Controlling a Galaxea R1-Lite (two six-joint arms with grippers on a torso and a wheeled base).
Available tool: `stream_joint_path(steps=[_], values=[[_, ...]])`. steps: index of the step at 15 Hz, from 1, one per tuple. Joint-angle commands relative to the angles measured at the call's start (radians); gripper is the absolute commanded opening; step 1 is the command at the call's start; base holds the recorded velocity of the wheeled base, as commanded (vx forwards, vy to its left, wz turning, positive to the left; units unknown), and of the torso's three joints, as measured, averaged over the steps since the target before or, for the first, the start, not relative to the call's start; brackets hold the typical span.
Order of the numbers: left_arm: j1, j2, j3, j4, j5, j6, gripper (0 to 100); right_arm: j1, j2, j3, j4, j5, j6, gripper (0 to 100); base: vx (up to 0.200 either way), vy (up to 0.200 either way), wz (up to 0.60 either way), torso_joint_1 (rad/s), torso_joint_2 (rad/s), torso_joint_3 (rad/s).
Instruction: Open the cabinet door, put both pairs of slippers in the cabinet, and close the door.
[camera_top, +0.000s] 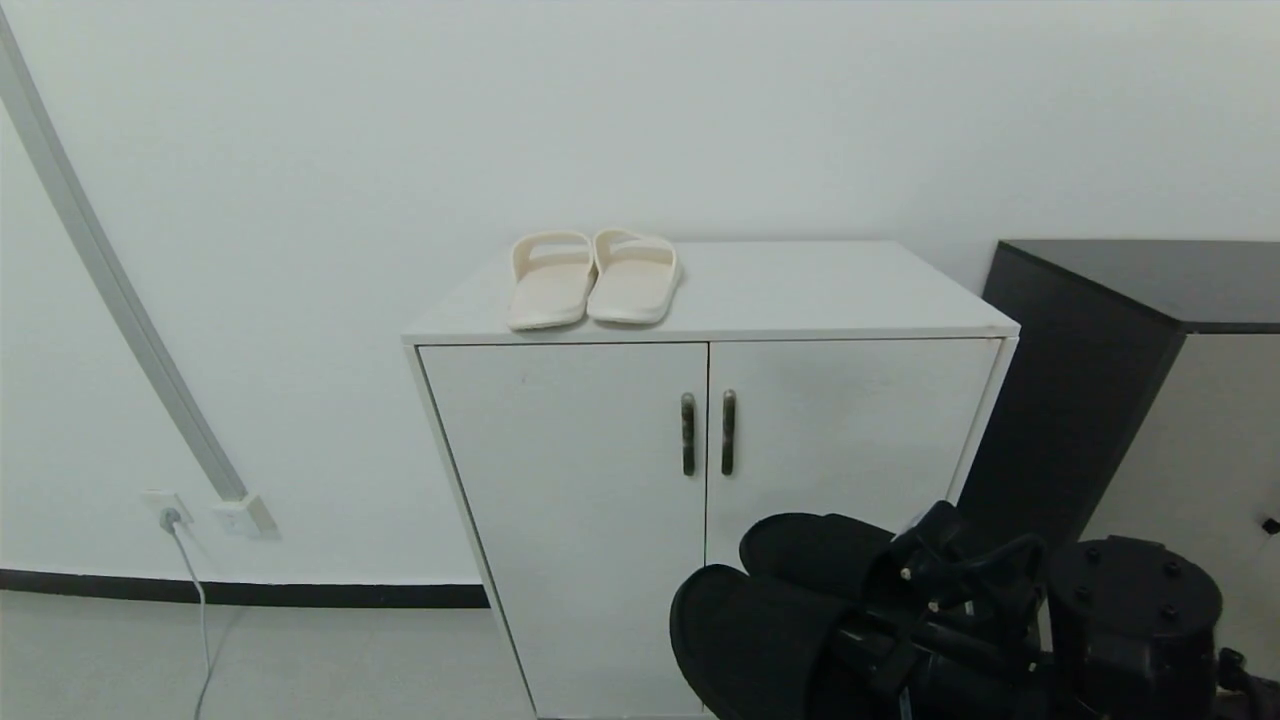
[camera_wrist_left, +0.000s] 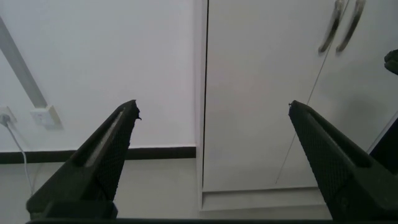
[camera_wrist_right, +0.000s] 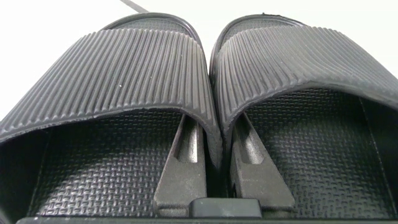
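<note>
A white cabinet (camera_top: 800, 290) stands against the wall with both doors shut, its two dark handles (camera_top: 707, 432) side by side at the middle. A cream pair of slippers (camera_top: 595, 278) lies on its top at the left. Low in front of the right door, a black pair of slippers (camera_top: 790, 590) hangs side by side on my right gripper (camera_top: 905, 600). In the right wrist view the fingers (camera_wrist_right: 183, 168) reach under the ribbed straps and pinch the slippers' (camera_wrist_right: 143, 81) inner walls together. My left gripper (camera_wrist_left: 212, 104) is open, low down, facing the cabinet's (camera_wrist_left: 261, 93) left front edge.
A black cabinet (camera_top: 1100, 400) stands close against the white one's right side. On the wall at the left a grey conduit (camera_top: 110, 290) runs down to a socket (camera_top: 165, 510) with a cable hanging to the floor. Open floor lies left of the cabinet.
</note>
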Motion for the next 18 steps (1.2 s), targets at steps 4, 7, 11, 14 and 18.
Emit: stream_joint_path(steps=[4,7,11,14,18], values=[[0.0,0.002,0.0,0.0,0.0,-0.001,100,0.0,-0.02,0.013,-0.001,-0.001,-0.002,0,0.0,0.0,0.0,-0.129,0.46,0.331],[0.0,0.0,0.0,0.0,-0.002,0.011,100,0.0,-0.012,0.021,-0.001,0.008,-0.012,0,0.0,0.0,0.0,-0.092,0.45,0.349],[-0.002,0.003,0.0,0.001,0.0,0.009,100,0.002,-0.003,0.026,-0.001,0.01,-0.012,0,0.0,0.0,0.0,-0.043,0.41,0.342],[0.0,0.009,-0.002,0.001,0.004,0.011,100,0.003,-0.004,0.027,-0.001,0.01,-0.012,0,0.0,0.0,0.0,0.0,0.0,0.0],[0.003,0.048,-0.081,-0.002,0.007,0.054,100,0.003,-0.004,0.029,-0.001,0.01,-0.012,0,0.0,0.0,0.0,0.0,0.0,0.0]])
